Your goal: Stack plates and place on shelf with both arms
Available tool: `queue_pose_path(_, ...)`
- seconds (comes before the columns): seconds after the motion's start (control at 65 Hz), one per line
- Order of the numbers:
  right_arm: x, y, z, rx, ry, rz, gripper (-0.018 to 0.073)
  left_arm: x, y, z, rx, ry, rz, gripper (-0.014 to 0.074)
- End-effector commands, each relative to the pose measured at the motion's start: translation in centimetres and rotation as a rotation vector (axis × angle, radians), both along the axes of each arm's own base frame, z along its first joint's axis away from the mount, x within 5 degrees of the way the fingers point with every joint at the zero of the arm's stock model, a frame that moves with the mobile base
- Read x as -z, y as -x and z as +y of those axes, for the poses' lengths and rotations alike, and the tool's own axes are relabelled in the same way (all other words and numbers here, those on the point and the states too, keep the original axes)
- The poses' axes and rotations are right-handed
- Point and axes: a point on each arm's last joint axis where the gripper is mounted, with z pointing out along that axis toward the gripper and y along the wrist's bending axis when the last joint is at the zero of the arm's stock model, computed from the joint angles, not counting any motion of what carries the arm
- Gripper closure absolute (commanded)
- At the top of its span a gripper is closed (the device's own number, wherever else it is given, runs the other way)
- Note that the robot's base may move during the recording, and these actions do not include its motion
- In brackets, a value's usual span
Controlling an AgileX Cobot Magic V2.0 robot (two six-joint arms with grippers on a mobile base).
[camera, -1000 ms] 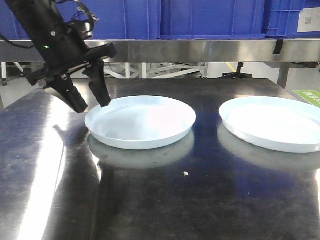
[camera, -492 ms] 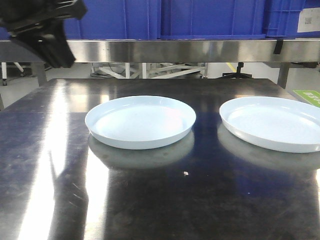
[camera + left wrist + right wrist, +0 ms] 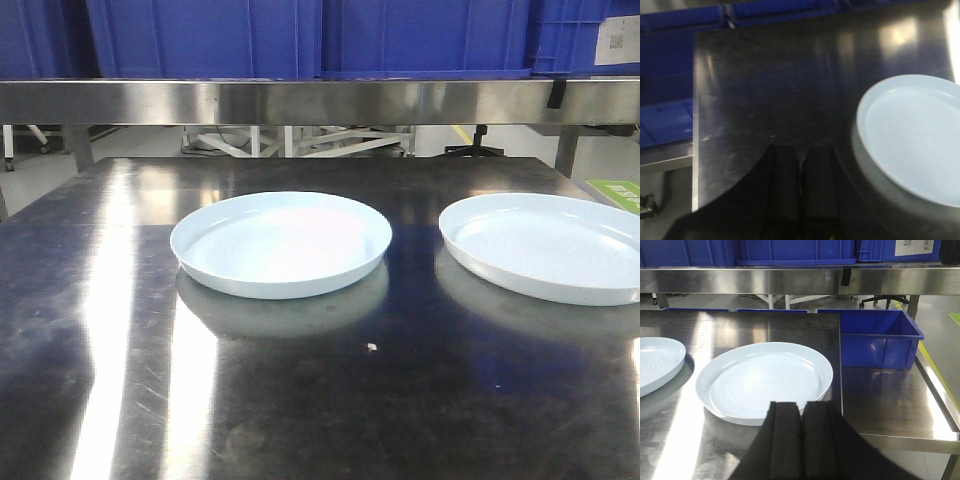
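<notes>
We see two large round pale bluish-white glossy plates lying flat on the dark scratched steel table (image 3: 300, 400), side by side and apart, not stacked. The left plate (image 3: 280, 245) sits near the middle of the table, and the right plate (image 3: 545, 250) sits toward its right edge, partly cut off by the frame. Behind them the stainless-steel shelf (image 3: 320, 100) runs across with its shiny front rail, and big blue plastic crates (image 3: 210, 35) stand on it; neither plate is on the shelf.

From the left wrist view, the left arm's black fingers (image 3: 785, 185) are pressed together with nothing between them, above the bare table, with one plate (image 3: 912, 150) off to the side and not touched. From the right wrist view, the right arm's black fingers (image 3: 785, 440) are likewise together and empty, just short of the near rim of the ringed plate (image 3: 765, 382). Another blue crate (image 3: 875, 340) sits on a lower steel surface beyond the table's right edge.
</notes>
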Motion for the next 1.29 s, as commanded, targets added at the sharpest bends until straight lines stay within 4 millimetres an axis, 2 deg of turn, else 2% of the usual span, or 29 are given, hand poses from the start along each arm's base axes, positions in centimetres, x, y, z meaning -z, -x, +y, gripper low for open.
queue_pose_path(0.0, -1.0, 0.1, 0.0, 0.006, 0.006, -0.108, 0.0503, -1.5, 1.5, 1.3, -0.052, 0.048, -0.156, 0.0514)
queue_pose_path(0.292, -1.0, 0.1, 0.0, 0.006, 0.006, -0.108, 0.0503, -0.9, 8.1, 3.3, -0.078, 0.048, -0.341, 0.0514)
queue_pose_path(0.523, -1.0, 0.1, 0.0, 0.006, 0.006, -0.108, 0.0503, -2.3, 10.9, 3.9, -0.079, 0.085, -0.491, 0.0514)
queue_pose_path(0.938, -1.2, 0.1, 0.0, 0.007, 0.006, -0.128, 0.0503, -2.4, 11.2, 4.0, -0.079, 0.088, -0.504, 0.0514)
queue_pose_path(1.046, -1.7, 0.2, -0.1, 0.006, -0.049, -0.156, 0.0503, -2.4, 11.2, 4.0, -0.08, 0.09, -0.504, 0.0514)
queue_pose_path(1.154, -2.2, 0.2, 0.0, 0.001, -0.087, -0.078, 0.0503, -2.4, 11.2, 4.0, -0.08, 0.09, -0.504, 0.0514)
queue_pose_path(1.277, -4.0, -0.1, 0.1, -0.003, -0.099, -0.015, 0.0503, -2.4, 11.2, 4.0, -0.08, 0.089, -0.503, 0.0514)
